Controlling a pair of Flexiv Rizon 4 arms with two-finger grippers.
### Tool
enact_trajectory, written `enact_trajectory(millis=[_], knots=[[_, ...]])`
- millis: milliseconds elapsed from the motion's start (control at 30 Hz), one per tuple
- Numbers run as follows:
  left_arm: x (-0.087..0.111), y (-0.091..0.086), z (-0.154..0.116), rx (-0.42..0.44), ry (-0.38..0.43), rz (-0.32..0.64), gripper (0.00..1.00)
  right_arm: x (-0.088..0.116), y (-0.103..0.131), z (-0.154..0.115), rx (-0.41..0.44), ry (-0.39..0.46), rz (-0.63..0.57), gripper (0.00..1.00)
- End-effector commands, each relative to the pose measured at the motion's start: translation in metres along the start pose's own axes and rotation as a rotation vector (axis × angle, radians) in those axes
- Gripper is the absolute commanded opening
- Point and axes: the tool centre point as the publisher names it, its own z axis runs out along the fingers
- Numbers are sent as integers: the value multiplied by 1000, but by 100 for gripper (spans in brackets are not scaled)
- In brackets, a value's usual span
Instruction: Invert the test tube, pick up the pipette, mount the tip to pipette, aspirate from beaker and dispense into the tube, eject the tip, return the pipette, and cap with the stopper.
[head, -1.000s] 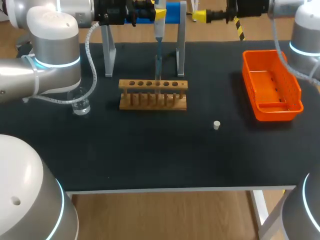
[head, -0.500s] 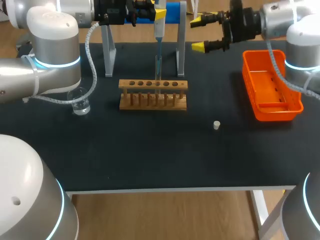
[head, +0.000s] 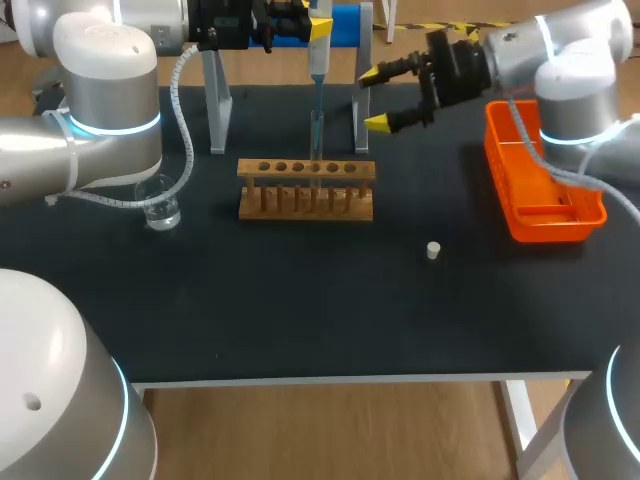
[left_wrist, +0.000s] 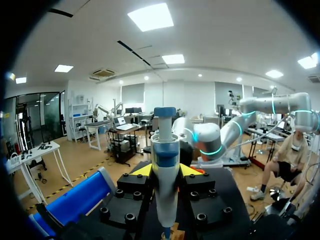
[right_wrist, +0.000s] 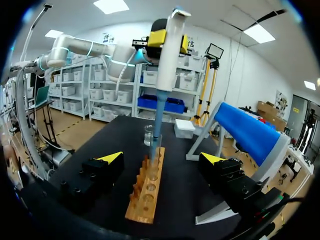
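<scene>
My left gripper (head: 290, 22) is shut on the pipette (head: 318, 55), which hangs upright above the wooden rack (head: 306, 188). Its tip reaches down into the test tube (head: 316, 135) standing in the rack. In the left wrist view the pipette (left_wrist: 165, 165) sits between the yellow fingertips (left_wrist: 142, 170). My right gripper (head: 376, 99) hangs open to the right of the tube, above the rack's right end. In the right wrist view the right gripper (right_wrist: 161, 159) faces the rack (right_wrist: 147, 187), the tube (right_wrist: 155, 142) and the pipette (right_wrist: 167, 55). The white stopper (head: 433, 250) lies on the mat.
A glass beaker (head: 160, 207) stands left of the rack, below my left arm. An orange bin (head: 543, 170) sits at the right edge. The metal pipette stand with its blue roller (head: 347, 25) rises behind the rack.
My right arm has come down toward the rack and tube, its gripper staying open. The left arm and pipette have not moved.
</scene>
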Motion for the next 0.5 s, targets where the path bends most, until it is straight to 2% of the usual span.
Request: enact_trajectory(millis=[33, 500], knots=[[0, -1, 0, -3, 0, -1, 0, -9, -14, 14, -13, 41, 15, 100], [0, -1, 0, -3, 0, -1, 0, 8, -31, 52, 20, 79, 47, 100]])
